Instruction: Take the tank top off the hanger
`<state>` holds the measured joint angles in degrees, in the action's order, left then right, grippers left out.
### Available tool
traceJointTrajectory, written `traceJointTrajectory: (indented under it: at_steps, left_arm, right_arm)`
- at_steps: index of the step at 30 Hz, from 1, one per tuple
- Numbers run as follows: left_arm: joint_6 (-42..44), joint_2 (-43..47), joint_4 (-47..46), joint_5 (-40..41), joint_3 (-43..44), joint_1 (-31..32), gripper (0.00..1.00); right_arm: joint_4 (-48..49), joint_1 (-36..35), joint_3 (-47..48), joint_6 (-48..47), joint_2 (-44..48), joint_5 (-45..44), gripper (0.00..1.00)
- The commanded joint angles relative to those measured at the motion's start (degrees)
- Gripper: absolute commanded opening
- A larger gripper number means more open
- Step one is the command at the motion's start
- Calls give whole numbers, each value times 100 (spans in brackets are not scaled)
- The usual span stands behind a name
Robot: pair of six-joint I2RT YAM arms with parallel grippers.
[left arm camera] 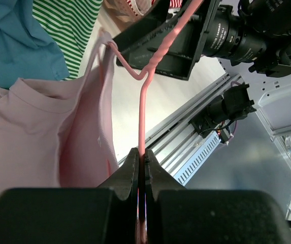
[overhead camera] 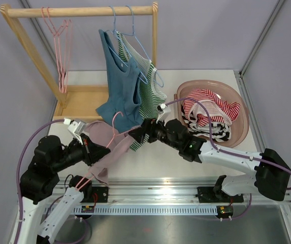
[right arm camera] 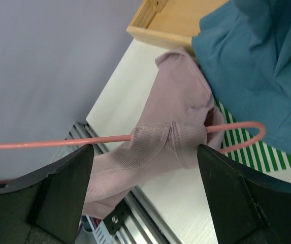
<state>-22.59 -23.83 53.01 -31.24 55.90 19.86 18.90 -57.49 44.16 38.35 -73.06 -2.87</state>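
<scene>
- Left end effector (left arm camera: 141, 161): jaws pressed together, pinching the wire of the pink hanger (left arm camera: 141, 114) on one shoulder arm, just below the twisted neck.
- Right end effector (right arm camera: 145, 155): fingers (right arm camera: 59, 190) spread wide and gripping nothing. The hanger wire and a strap of fabric passed across the gap between them.
- Pink hanger: held between the two end effectors above the near left of the worktop (overhead camera: 155, 160), with its hook pointing toward the rack.
- Pink tank top (overhead camera: 103, 145): on the hanger, one strap bunched over the wire just beside the right end effector. The body sagged down beside the left arm.
- Blue tank top (overhead camera: 119, 86) and green striped tank top (overhead camera: 153, 89): hung side by side from the wooden rack (overhead camera: 79, 11). Their hems hung just behind the pink hanger's hook.
- Pink basin (overhead camera: 240, 104): on the right of the worktop, holding red-and-white striped clothes (overhead camera: 208, 109).
</scene>
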Motion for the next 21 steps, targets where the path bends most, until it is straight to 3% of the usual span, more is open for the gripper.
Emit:
traceJointTrajectory:
  at_steps: [1, 3, 8, 14, 16, 17, 18, 19, 21]
  left_arm:
    - [-149, 19, -617, -374, 9, 9, 0]
    - [-141, 2, -661, -391, 52, 9, 0]
    - [-61, -60, -617, -312, 176, 9, 0]
    - [-105, -112, -714, -391, 211, 9, 0]
    - [-97, -121, -705, -356, 237, 9, 0]
    - [-79, -121, -696, -339, 255, 9, 0]
    - [-62, -113, -696, -295, 264, 9, 0]
    - [-61, -130, -687, -268, 272, 9, 0]
    - [-88, -139, -705, -286, 272, 9, 0]
  right_arm:
    - [387, -60, 453, -258, -103, -661, 89]
    - [265, -51, 488, -319, -173, -898, 84]
    - [97, -51, 471, -486, -227, -1224, 53]
    - [79, -60, 506, -574, -376, -1146, 41]
    - [123, -60, 506, -574, -394, -1006, 41]
    - [167, -60, 488, -539, -385, -944, 45]
    - [272, -60, 427, -522, -376, -882, 56]
    - [360, -51, 383, -504, -350, -803, 62]
    - [492, -60, 321, -425, -350, -584, 67]
